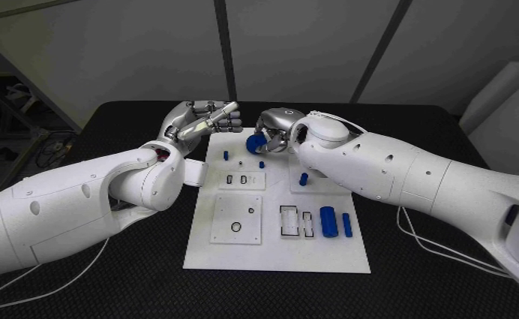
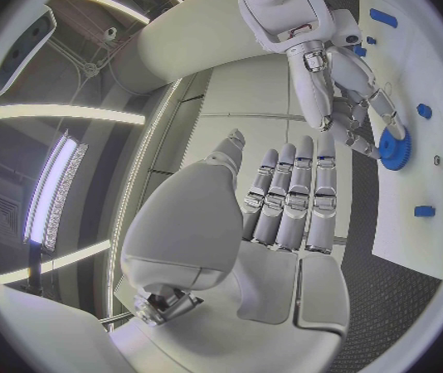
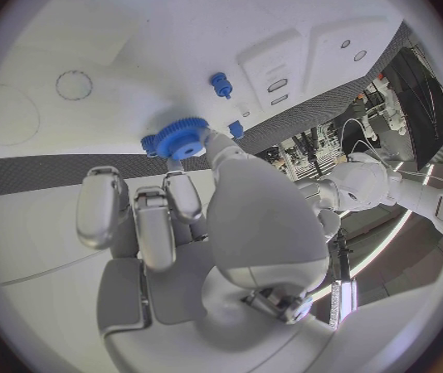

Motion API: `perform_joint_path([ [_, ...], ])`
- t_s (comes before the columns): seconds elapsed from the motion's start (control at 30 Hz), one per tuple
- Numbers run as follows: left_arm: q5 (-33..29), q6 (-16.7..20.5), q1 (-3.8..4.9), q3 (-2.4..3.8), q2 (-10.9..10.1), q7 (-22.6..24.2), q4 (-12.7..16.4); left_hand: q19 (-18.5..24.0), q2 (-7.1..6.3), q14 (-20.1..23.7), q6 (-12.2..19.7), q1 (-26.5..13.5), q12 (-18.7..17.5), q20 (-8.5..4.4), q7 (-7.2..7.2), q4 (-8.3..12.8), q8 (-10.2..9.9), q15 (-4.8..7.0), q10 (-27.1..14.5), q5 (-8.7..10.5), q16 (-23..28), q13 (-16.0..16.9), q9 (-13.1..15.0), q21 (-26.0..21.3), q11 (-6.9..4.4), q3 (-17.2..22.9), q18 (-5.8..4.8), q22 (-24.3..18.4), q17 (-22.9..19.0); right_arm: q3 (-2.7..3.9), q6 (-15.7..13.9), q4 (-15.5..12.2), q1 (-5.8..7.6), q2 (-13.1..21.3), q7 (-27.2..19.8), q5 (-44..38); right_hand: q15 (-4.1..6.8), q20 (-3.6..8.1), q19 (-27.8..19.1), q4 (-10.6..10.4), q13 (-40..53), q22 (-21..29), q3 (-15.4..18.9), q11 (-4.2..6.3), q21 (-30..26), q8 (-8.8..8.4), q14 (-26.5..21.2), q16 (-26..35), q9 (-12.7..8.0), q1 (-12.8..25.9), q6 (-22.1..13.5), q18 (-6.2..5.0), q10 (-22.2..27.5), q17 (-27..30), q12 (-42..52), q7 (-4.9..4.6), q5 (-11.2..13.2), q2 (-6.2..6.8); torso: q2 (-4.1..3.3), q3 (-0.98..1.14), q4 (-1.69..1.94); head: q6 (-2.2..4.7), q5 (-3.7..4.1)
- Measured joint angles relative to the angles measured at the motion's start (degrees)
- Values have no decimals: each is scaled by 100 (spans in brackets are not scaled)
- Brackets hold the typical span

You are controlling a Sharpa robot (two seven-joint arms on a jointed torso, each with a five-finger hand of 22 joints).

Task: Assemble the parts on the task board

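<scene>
The white task board (image 1: pixel 276 255) lies in the middle of the black table. At its far end my right hand (image 1: pixel 279 128) pinches a blue gear (image 1: pixel 255 144) at its fingertips, low over the board. The right wrist view shows the gear (image 3: pixel 183 137) between the thumb and fingers of that hand (image 3: pixel 170 215). My left hand (image 1: pixel 201 121) hovers just left of it at the board's far left corner, fingers stretched out and holding nothing. From the left wrist, my left hand (image 2: pixel 289 195) points toward the right hand (image 2: pixel 341 91) and the gear (image 2: pixel 395 149).
Small blue pegs (image 1: pixel 226 155) (image 1: pixel 262 164) (image 1: pixel 303 179) stand on the board's far half. Two blue cylinders (image 1: pixel 328 222) (image 1: pixel 347 224) lie at its right, beside rectangular slots (image 1: pixel 289 222). White inset plates (image 1: pixel 242 179) (image 1: pixel 237 219) sit at its left. Black table (image 1: pixel 433 289) surrounds the board.
</scene>
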State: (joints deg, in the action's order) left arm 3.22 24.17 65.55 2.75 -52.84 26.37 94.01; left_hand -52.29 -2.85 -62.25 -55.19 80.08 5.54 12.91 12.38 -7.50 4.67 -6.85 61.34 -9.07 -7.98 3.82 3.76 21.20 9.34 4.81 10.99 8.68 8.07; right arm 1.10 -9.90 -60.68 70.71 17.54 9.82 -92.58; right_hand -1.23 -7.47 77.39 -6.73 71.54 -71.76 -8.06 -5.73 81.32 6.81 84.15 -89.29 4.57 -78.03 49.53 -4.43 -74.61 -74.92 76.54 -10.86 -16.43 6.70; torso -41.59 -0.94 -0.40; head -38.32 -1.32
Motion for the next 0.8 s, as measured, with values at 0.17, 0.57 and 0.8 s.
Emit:
perform_joint_path([
  [0.17,0,1,0,0,-1,0,-2,0,0,0,0,0,0,0,0,0,0,0,0,0,0,-5,0,-22,0,0,0,0,0,-16,42,-44,-43,43,4,5,0,0,0,0,2,0,0,0,0,0,0,0,-11,0,6,0,0,0,0,-6,0,0,0,0,0,-8,-1],
  [0.57,1,3,0,0,-4,-1,-5,0,0,0,0,0,0,0,0,0,0,0,0,0,0,-5,0,-23,0,0,0,1,0,-12,58,-71,-39,63,10,12,-21,-15,15,-28,-7,1,59,0,0,-42,-22,0,-36,0,-62,0,0,1,-1,10,0,0,1,-3,0,-13,-4],
  [0.8,2,4,0,0,-14,-2,-8,21,16,-21,0,16,0,21,0,0,0,-21,0,0,0,-5,0,-22,0,0,0,-5,5,-12,35,-73,-41,121,17,58,-21,-22,22,-164,-12,-9,186,0,0,-84,-22,0,-45,156,-94,0,0,1,-1,-10,-143,-93,0,-3,2,9,-2],
])
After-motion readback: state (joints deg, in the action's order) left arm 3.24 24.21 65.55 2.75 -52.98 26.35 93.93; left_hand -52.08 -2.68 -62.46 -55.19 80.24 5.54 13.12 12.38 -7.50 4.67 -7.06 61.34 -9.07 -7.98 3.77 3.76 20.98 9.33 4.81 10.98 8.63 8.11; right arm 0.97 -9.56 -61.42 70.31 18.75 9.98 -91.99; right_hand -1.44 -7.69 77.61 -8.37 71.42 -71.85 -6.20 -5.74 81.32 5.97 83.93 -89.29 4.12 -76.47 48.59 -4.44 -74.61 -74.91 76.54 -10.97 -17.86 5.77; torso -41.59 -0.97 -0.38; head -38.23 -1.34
